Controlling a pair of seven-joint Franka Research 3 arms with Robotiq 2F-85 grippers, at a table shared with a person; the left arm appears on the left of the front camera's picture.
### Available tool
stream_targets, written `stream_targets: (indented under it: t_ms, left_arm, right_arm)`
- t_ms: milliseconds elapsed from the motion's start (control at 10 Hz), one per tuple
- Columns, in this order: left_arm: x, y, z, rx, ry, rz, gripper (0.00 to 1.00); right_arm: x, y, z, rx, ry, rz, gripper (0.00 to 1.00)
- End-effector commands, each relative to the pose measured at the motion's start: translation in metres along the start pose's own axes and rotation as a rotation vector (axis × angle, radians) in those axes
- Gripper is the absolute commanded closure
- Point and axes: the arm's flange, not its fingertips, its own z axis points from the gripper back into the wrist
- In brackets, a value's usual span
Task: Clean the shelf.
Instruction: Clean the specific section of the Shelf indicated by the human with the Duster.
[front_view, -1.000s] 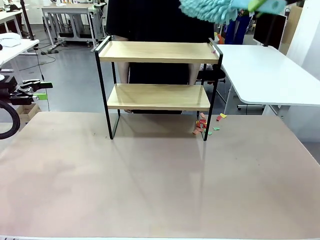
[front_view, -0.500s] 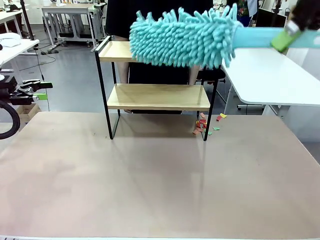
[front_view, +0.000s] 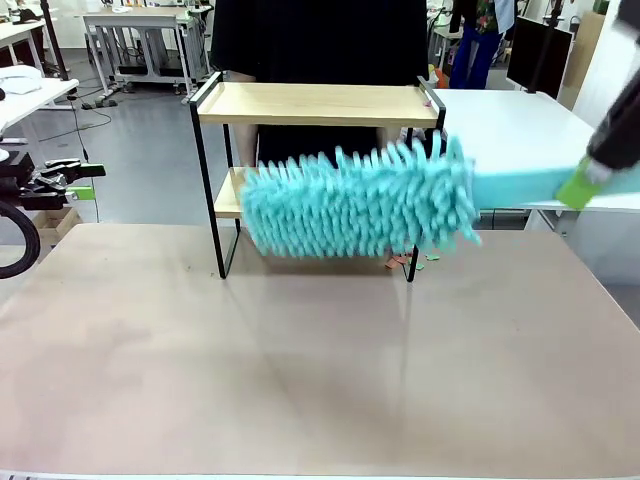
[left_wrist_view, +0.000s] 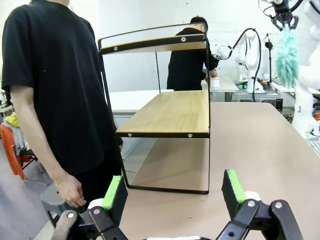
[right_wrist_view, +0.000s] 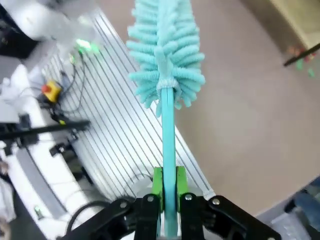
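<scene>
- Broad, beige, matte table top (front_view: 300, 370); carries the small two-tier shelf of light wooden boards in a thin black metal frame (front_view: 315, 103) near its far edge
- Small coloured paper scraps (front_view: 418, 260) lie by the shelf's right foot

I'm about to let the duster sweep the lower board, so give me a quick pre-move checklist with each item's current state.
1. Right claw shut on the duster handle: ok.
2. Duster head level with the shelf's lower board: ok.
3. Whether the head touches the board: cannot tell, motion blur.
4. Left claw open, away from the shelf: ok.
5. Person close behind the shelf: not ok.
6. Paper scraps lie on the table by the shelf leg: not ok.
</scene>
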Motion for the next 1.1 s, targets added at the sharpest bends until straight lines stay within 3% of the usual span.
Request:
stream_targets:
  t_ms: [0,300,400,1000]
  left_arm:
    - [0.003,-0.002,-0.001,-0.003,0.006,-0.006,0.00]
    - [0.003,-0.002,-0.001,-0.003,0.006,-0.006,0.00]
    - [0.003,-0.002,-0.001,-0.003,0.006,-0.006,0.00]
    - [0.003,-0.002,-0.001,-0.003,0.006,-0.006,0.00]
  right_arm:
    - [-0.021,-0.022,-0.026,-0.068,0.070,0.084,0.87]
    - [-0.045,-0.061,-0.070,0.001,0.178,0.118,0.87]
    - [-0.050,-0.069,-0.079,0.032,0.174,0.096,0.87]
    - [-0.047,-0.061,-0.077,0.018,0.194,0.076,0.87]
